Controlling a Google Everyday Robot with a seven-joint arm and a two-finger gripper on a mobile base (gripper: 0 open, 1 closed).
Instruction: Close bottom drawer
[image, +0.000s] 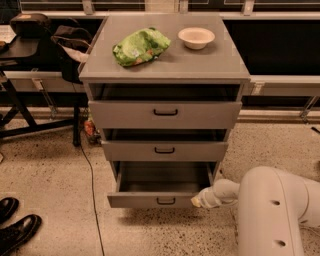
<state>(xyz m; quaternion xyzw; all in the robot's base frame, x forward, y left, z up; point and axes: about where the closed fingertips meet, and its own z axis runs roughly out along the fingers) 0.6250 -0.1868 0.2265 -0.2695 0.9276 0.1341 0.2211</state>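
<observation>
The bottom drawer (150, 200) of the grey cabinet is pulled out, showing its plain grey tray (160, 181) and a small dark loop handle (166, 201) on the slim front panel. My gripper (198, 201) sits at the right end of that front panel, touching or almost touching it, at the end of my white arm (270, 210) that reaches in from the lower right. The middle drawer (164, 150) and the taller top drawer (165, 114) stand slightly open above it.
A green bag (140, 46) and a white bowl (196, 37) lie on the cabinet top (165, 65). A dark cable (91, 190) runs down the floor left of the cabinet. Black shoes (15, 227) stand at the lower left. A table with bags (35, 30) is at the far left.
</observation>
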